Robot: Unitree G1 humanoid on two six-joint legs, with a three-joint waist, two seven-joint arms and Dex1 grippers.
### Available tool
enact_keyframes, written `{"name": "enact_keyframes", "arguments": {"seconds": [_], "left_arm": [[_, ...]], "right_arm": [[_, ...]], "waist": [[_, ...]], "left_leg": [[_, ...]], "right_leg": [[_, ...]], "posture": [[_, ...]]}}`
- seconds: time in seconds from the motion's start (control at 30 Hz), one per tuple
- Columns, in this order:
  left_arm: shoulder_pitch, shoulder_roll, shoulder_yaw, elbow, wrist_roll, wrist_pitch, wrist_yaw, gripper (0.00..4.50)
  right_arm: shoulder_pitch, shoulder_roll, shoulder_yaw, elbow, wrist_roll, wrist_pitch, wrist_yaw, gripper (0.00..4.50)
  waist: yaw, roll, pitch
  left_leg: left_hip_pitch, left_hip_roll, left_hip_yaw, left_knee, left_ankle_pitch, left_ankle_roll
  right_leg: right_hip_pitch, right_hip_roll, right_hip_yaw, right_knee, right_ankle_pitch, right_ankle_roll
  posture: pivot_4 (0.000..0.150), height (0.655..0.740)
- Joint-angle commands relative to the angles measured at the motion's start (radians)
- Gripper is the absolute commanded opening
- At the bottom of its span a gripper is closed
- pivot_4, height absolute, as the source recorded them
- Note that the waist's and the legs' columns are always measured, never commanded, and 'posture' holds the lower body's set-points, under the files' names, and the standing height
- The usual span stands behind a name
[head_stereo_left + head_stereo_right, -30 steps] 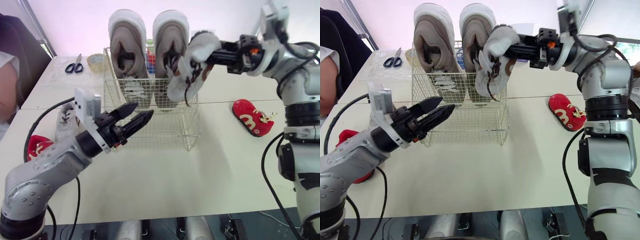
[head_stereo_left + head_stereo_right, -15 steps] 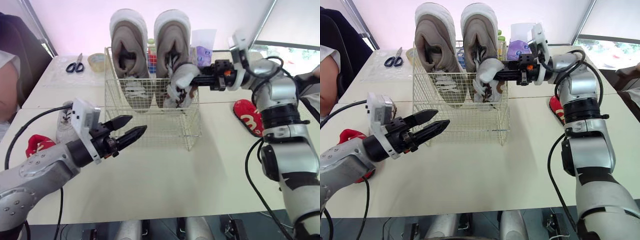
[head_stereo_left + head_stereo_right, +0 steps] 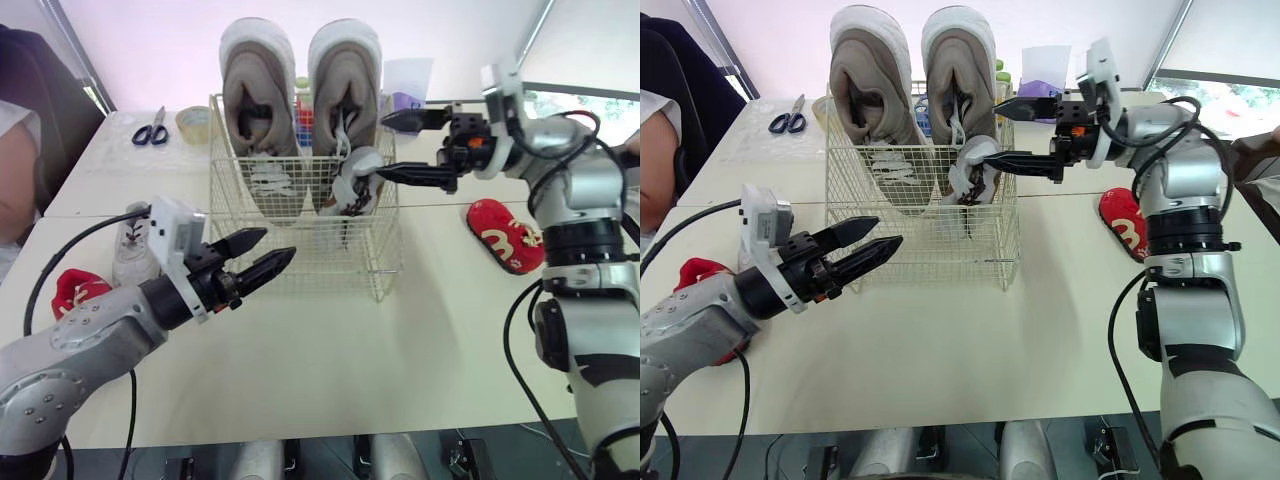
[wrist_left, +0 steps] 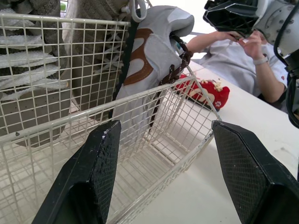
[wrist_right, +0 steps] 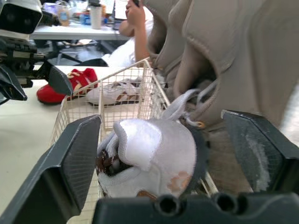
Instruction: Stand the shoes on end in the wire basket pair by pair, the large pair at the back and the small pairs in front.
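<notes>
Right gripper (image 3: 383, 146) gaped wide, straddling small white shoe (image 3: 357, 182) standing front-right in wire basket (image 3: 340, 272); we noted its mate (image 3: 129, 241) lying flat on table (image 3: 450, 330) at left, nearer part-open left gripper (image 3: 277, 243)

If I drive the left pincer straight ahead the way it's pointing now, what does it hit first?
Most likely the front wall of the wire basket: the wrist view of the left pincer shows that mesh between its open fingers, with the small grey shoe standing behind it. Depth is unclear.

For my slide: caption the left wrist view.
Open black left gripper faces white wire basket holding small grey shoe on end.
</notes>
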Motion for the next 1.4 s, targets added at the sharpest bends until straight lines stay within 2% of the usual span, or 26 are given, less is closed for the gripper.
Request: {"name": "enact_keyframes", "arguments": {"seconds": [0.03, 0.1, 0.2, 0.23, 0.33, 0.43, 0.5, 0.57, 0.63, 0.77, 0.97, 1.17, 1.4], "left_arm": [[-0.003, 0.021, 0.029, 0.0, -0.009, 0.004, -0.015, 3.19], [-0.004, 0.019, 0.048, 0.015, -0.03, -0.003, -0.018, 3.19], [-0.014, 0.022, 0.093, 0.042, -0.112, -0.015, -0.018, 3.95], [-0.031, 0.046, 0.138, 0.07, -0.119, -0.017, -0.001, 4.41], [-0.078, 0.128, 0.256, 0.178, -0.11, -0.004, 0.057, 4.47], [-0.101, 0.243, 0.321, 0.301, 0.081, 0.018, 0.101, 4.47], [-0.108, 0.331, 0.327, 0.416, 0.16, 0.073, 0.088, 4.47], [-0.114, 0.424, 0.265, 0.533, 0.239, 0.162, 0.067, 4.47], [-0.168, 0.465, 0.192, 0.647, 0.288, 0.243, 0.072, 4.47], [-0.341, 0.439, 0.03, 0.819, 0.403, 0.338, 0.022, 4.47], [-0.585, 0.331, -0.155, 1.102, 0.628, 0.359, -0.109, 4.47], [-0.719, 0.245, -0.245, 1.293, 0.793, 0.336, -0.251, 4.47], [-0.795, 0.151, -0.323, 1.486, 0.984, 0.263, -0.371, 4.47]], "right_arm": [[0.016, -0.057, -0.073, -0.137, 0.066, 0.094, -0.035, 4.48], [0.031, -0.09, -0.113, -0.185, 0.098, 0.148, -0.063, 4.48], [0.025, -0.129, -0.166, -0.2, 0.118, 0.175, -0.115, 4.5], [0.003, -0.142, -0.19, -0.21, 0.15, 0.212, -0.127, 4.5], [-0.048, -0.168, -0.22, -0.283, 0.292, 0.409, -0.135, 4.5], [-0.008, -0.2, -0.144, -0.435, 0.352, 0.533, -0.116, 4.5], [0.039, -0.205, -0.112, -0.543, 0.398, 0.571, -0.1, 4.5], [0.103, -0.218, -0.082, -0.645, 0.431, 0.583, -0.068, 4.5], [0.184, -0.251, -0.032, -0.738, 0.414, 0.55, -0.019, 4.5], [0.273, -0.276, 0.036, -0.829, 0.386, 0.5, 0.021, 4.5], [0.278, -0.288, 0.065, -0.834, 0.348, 0.47, -0.006, 4.5], [0.293, -0.297, 0.051, -0.856, 0.361, 0.489, -0.041, 4.5], [0.314, -0.308, 0.034, -0.866, 0.367, 0.498, -0.089, 4.5]], "waist": [[-0.001, 0.0, 0.0], [-0.001, 0.0, 0.0], [-0.001, 0.0, 0.0], [-0.001, 0.0, 0.0], [-0.002, 0.001, 0.001], [-0.004, 0.001, 0.0], [-0.004, 0.0, 0.0], [-0.003, 0.001, 0.0], [0.003, 0.001, 0.001], [0.023, 0.0, 0.001], [0.023, -0.005, 0.001], [0.022, -0.007, 0.001], [0.022, -0.008, 0.0]], "left_leg": [[0.0, 0.0, 0.0, 0.0, 0.0, 0.0], [0.0, 0.0, 0.0, 0.0, -0.001, 0.002], [0.0, 0.0, 0.0, 0.0, -0.003, 0.001], [0.0, 0.0, 0.0, 0.0, -0.003, 0.001], [-0.001, 0.0, -0.001, -0.001, -0.003, 0.001], [-0.001, 0.001, -0.001, -0.002, -0.002, 0.004], [-0.001, 0.001, -0.001, -0.003, -0.003, 0.004], [-0.001, 0.002, 0.0, -0.004, -0.003, 0.004], [-0.001, 0.001, 0.001, -0.003, -0.003, 0.005], [-0.002, 0.0, 0.001, -0.003, -0.004, 0.004], [-0.002, 0.0, 0.002, -0.002, -0.002, -0.001], [-0.002, 0.001, 0.004, -0.002, 0.0, -0.001], [-0.003, 0.001, 0.004, -0.001, -0.001, 0.002]], "right_leg": [[0.0, 0.0, 0.0, 0.0, 0.0, 0.0], [0.0, -0.001, 0.0, 0.0, 0.0, 0.0], [-0.001, -0.001, 0.0, 0.0, 0.0, 0.0], [-0.001, -0.002, 0.0, 0.0, 0.0, 0.0], [-0.002, -0.002, 0.0, 0.0, 0.0, -0.001], [-0.004, -0.001, 0.0, 0.001, 0.0, -0.001], [-0.004, 0.0, 0.0, 0.0, 0.0, -0.001], [-0.004, 0.001, 0.0, 0.0, 0.0, -0.001], [-0.004, 0.002, 0.0, 0.001, 0.0, -0.001], [-0.004, 0.001, -0.001, 0.0, 0.0, 0.0], [-0.004, 0.002, -0.001, 0.001, 0.002, 0.003], [-0.006, 0.001, -0.001, 0.001, 0.002, 0.003], [-0.006, 0.0, -0.001, 0.001, 0.002, 0.003]], "posture": [[0.15, 0.74], [0.15, 0.74], [0.15, 0.74], [0.15, 0.74], [0.15, 0.74], [0.15, 0.74], [0.15, 0.74], [0.15, 0.74], [0.15, 0.74], [0.15, 0.74], [0.15, 0.74], [0.15, 0.74], [0.15, 0.74]]}}
